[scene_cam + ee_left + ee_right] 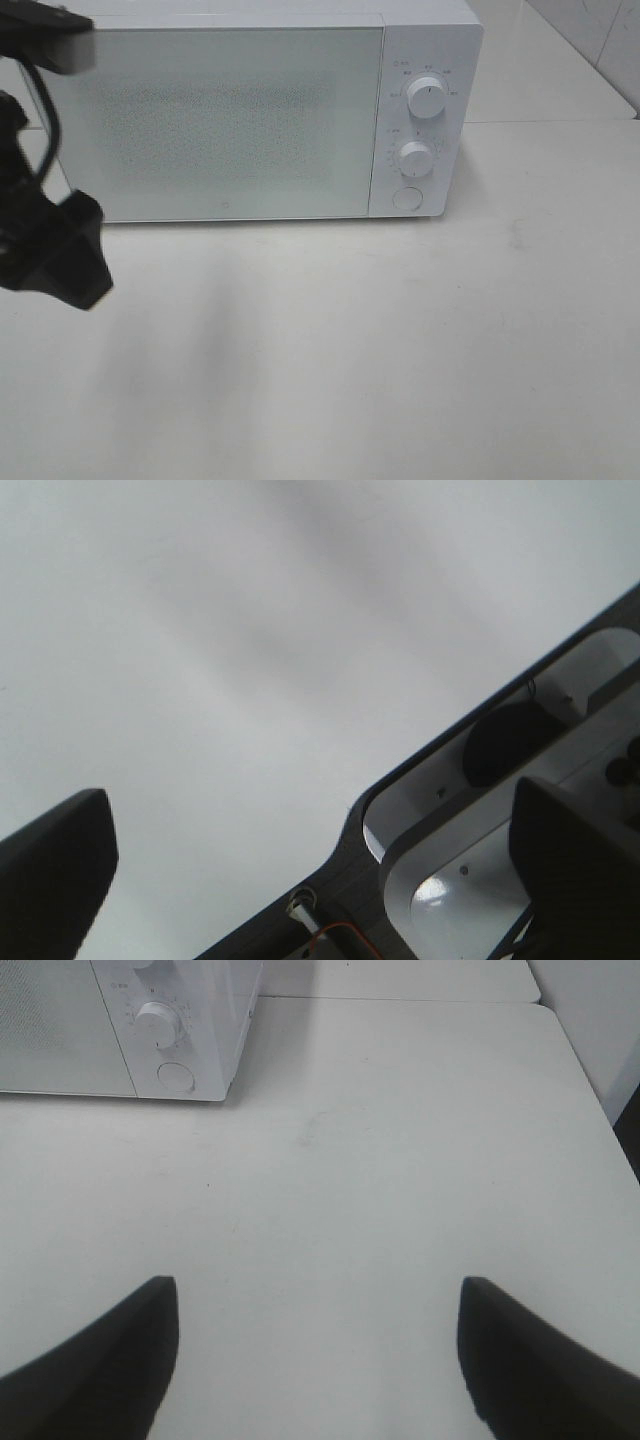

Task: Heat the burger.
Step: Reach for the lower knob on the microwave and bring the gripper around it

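The burger is not in view in any frame. A white microwave stands at the back of the white table with its frosted door shut; what is inside is hidden. It also shows in the right wrist view. My left arm is at the left edge, in front of the microwave's left end. My left gripper is open and empty above bare table. My right gripper is open and empty over the table, to the right of the microwave and in front of it.
The microwave's control panel has two round knobs and a round button at its right side. The left wrist view shows the table's dark edge with a white frame beyond it. A tiled wall rises at the back right.
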### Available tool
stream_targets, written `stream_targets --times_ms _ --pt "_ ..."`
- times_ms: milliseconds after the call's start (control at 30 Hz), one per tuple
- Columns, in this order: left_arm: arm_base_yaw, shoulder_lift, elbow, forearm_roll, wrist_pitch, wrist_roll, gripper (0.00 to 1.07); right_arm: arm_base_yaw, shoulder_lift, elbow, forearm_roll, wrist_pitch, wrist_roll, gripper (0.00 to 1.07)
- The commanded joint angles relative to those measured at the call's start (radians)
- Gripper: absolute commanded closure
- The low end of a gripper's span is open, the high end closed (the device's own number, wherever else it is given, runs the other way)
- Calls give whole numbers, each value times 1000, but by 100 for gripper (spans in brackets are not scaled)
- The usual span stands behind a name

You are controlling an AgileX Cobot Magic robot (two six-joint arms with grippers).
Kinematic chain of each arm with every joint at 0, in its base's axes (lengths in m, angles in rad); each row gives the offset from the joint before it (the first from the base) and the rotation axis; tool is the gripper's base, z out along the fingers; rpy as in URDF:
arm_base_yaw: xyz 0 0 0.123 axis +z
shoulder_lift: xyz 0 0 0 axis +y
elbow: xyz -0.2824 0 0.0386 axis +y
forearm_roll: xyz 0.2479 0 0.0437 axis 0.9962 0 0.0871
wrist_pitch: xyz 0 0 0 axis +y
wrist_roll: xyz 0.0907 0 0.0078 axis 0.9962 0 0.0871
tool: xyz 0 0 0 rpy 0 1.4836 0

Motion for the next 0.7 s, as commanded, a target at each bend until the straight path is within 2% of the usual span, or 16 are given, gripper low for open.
stream_targets --times_ms 33,67,100,167,267,300,367,433,600,700 --pt "182 -67 4 8 50 8 5 -3 -27 3 -1 0 -9 32" --pt "263 -100 4 -9 54 0 6 -3 -27 3 -1 0 -9 32" --pt "263 -100 4 -9 54 0 6 -3 -27 3 -1 0 -9 32" --pt "375 -142 4 -41 63 -17 6 -3 -27 3 -1 0 -9 32" --pt "407 -156 4 -44 82 -21 6 -3 -27 3 -1 0 -9 32" --pt "457 -182 5 -35 115 -38 6 -3 -27 3 -1 0 -9 32" --pt "472 -199 6 -31 123 -49 6 -3 -27 3 -1 0 -9 32" --pt "501 -256 6 -20 129 -88 6 -3 -27 3 -1 0 -9 32" --pt "510 -363 9 -17 130 -97 6 -3 -27 3 -1 0 -9 32" --pt "510 -449 42 -14 114 -97 6 -3 -27 3 -1 0 -9 32"
